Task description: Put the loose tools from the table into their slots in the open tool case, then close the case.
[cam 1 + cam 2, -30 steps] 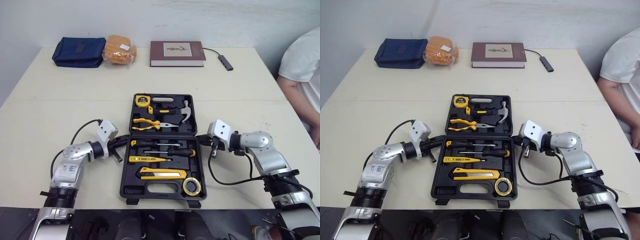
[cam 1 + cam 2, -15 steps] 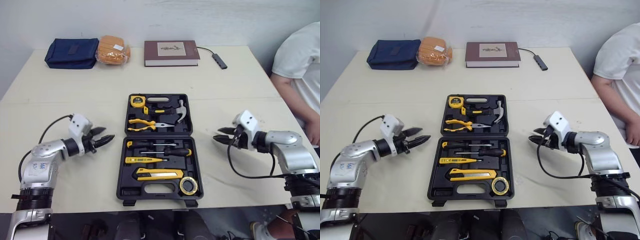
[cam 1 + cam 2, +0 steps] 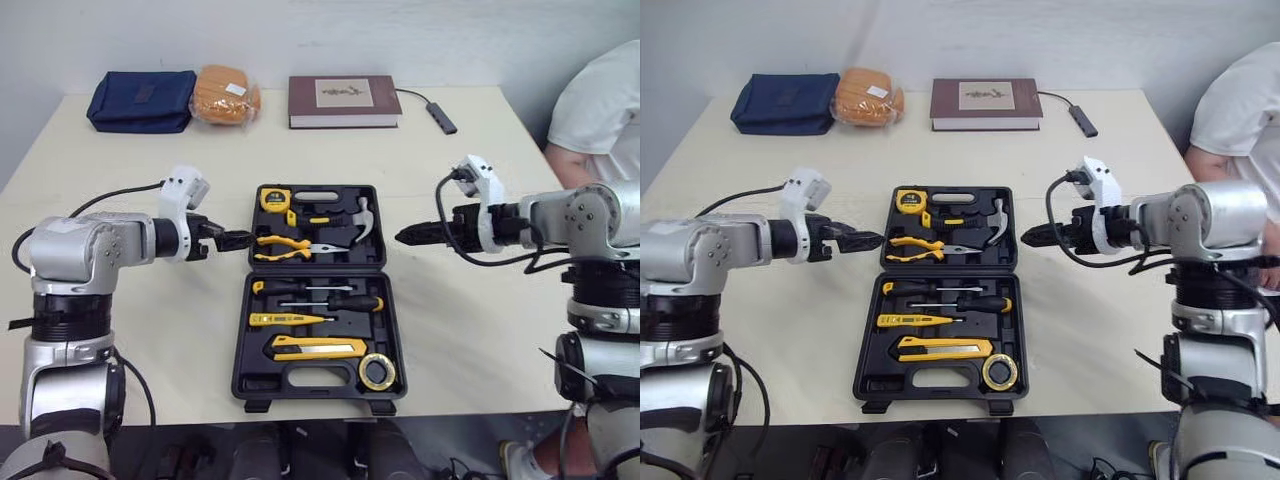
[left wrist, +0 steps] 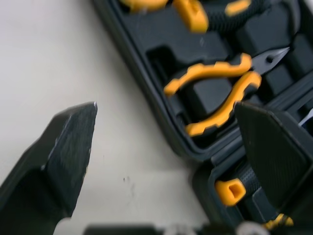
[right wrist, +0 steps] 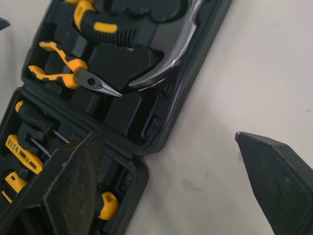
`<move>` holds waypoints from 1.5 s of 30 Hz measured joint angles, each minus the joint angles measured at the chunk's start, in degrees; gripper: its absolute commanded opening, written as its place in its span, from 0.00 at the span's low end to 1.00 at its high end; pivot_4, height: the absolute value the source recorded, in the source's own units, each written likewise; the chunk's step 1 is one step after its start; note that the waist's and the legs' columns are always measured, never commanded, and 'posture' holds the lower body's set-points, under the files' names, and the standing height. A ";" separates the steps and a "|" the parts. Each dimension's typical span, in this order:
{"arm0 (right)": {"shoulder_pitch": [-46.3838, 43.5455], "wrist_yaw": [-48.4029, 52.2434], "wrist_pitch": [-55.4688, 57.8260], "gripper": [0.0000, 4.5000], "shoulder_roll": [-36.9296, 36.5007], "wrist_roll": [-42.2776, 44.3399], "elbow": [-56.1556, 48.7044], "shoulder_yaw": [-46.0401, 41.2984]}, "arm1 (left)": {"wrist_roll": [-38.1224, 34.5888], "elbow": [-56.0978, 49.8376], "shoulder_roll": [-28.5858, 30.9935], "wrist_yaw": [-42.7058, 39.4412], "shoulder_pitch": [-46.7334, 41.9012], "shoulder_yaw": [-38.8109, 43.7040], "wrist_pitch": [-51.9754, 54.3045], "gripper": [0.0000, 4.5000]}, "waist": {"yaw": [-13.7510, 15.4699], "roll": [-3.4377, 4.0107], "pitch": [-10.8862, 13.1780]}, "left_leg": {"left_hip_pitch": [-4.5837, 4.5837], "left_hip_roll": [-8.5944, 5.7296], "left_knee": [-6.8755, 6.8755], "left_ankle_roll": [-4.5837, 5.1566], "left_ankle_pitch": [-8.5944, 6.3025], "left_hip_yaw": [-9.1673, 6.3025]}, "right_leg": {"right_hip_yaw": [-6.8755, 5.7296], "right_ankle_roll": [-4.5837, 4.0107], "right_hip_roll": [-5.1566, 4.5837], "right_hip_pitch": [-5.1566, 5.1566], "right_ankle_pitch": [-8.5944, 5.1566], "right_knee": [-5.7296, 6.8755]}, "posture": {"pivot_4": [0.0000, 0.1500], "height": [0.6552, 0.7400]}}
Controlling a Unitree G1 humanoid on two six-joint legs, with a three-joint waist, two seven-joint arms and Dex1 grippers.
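The black tool case (image 3: 312,272) lies open in the middle of the table. In its far half sit a yellow tape measure (image 3: 275,199), yellow-handled pliers (image 3: 285,246) and a hammer (image 3: 362,220). The near half holds screwdrivers (image 3: 330,300), a yellow utility knife (image 3: 320,348) and a roll of tape (image 3: 376,372). My left gripper (image 3: 238,240) hovers just left of the far half, pointing at it, open and empty; in the left wrist view its fingers (image 4: 68,147) stand wide apart. My right gripper (image 3: 405,237) hovers just right of the far half, also open and empty (image 5: 166,136).
Along the table's far edge lie a navy pouch (image 3: 140,100), an orange packet (image 3: 226,95), a brown book (image 3: 343,100) and a small dark adapter on a cable (image 3: 440,113). A person in a white shirt (image 3: 600,100) sits at the right side.
Both grippers were shut beside the case's hinge a second ago. They opened, swung outward, then rose level with the far half. The camera has also shifted.
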 measured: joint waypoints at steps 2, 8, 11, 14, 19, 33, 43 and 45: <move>-1.38 -2.06 0.09 0.99 1.08 0.02 1.77 1.35 | 0.79 1.68 -0.55 0.88 -1.38 -1.39 0.38 1.00 | 0.00 0.00 0.01 | -0.09 -0.04 -0.01 0.03 0.02 0.11 | -0.04 0.04 -0.01 -0.17 0.02 0.04 | 1.00 1.00; -5.11 -8.62 0.09 0.99 5.13 -2.83 6.44 1.76 | 4.03 9.81 -1.90 2.23 -3.45 -4.44 -3.21 1.00 | -0.15 0.00 0.01 | -0.13 -0.01 0.01 -0.04 0.07 0.32 | 0.05 0.04 0.06 -0.46 0.02 0.44 | 1.00 1.00; -5.07 -10.48 0.07 0.99 6.56 -4.00 7.73 1.75 | 5.19 12.01 -2.36 2.48 -3.95 -5.02 -4.19 1.00 | -0.18 0.00 0.01 | -0.15 0.00 0.00 -0.05 0.08 0.40 | 0.11 0.03 0.08 -0.55 0.02 0.49 | 1.00 1.00; -5.07 -11.81 0.06 0.99 7.49 -4.62 8.08 1.58 | 5.93 13.40 -3.16 3.02 -4.51 -4.95 -5.22 1.00 | -0.16 0.00 0.01 | -0.13 0.00 0.02 -0.04 0.08 0.43 | 0.13 0.03 0.07 -0.55 0.02 0.54 | 1.00 1.00; -4.97 -13.56 -0.10 0.99 8.96 -5.76 8.55 1.54 | 6.88 13.83 -4.21 3.66 -4.58 -4.97 -6.58 1.00 | -0.16 0.00 0.01 | -0.12 0.00 0.13 -0.05 0.11 0.44 | 0.16 0.03 0.06 -0.56 0.01 0.54 | 1.00 1.00; -4.99 -16.74 -2.85 0.87 11.62 -8.04 12.63 1.23 | 8.39 13.97 -5.37 4.45 -4.35 -4.96 -7.62 0.88 | -0.21 -0.04 -0.02 | -0.05 0.01 0.33 -0.05 0.12 0.44 | 0.19 0.02 0.03 -0.51 0.01 0.69 | 1.00 1.00; -5.72 -19.20 -4.61 0.00 16.03 -8.27 14.98 -3.82 | 7.40 13.97 -8.70 4.30 -4.50 -3.77 -7.43 0.07 | -0.18 -0.13 -0.11 | 0.09 0.00 0.46 -0.02 0.14 0.42 | 0.21 0.01 -0.02 -0.37 0.01 0.84 | 1.00 1.00; -5.67 -20.38 -4.59 0.00 16.67 -8.31 15.05 -5.28 | 7.41 13.94 -9.34 5.05 -4.58 -3.06 -7.19 0.04 | -0.21 -0.13 -0.11 | 0.11 -0.01 0.46 -0.02 0.14 0.40 | 0.21 0.01 -0.06 -0.37 0.01 0.89 | 1.00 1.00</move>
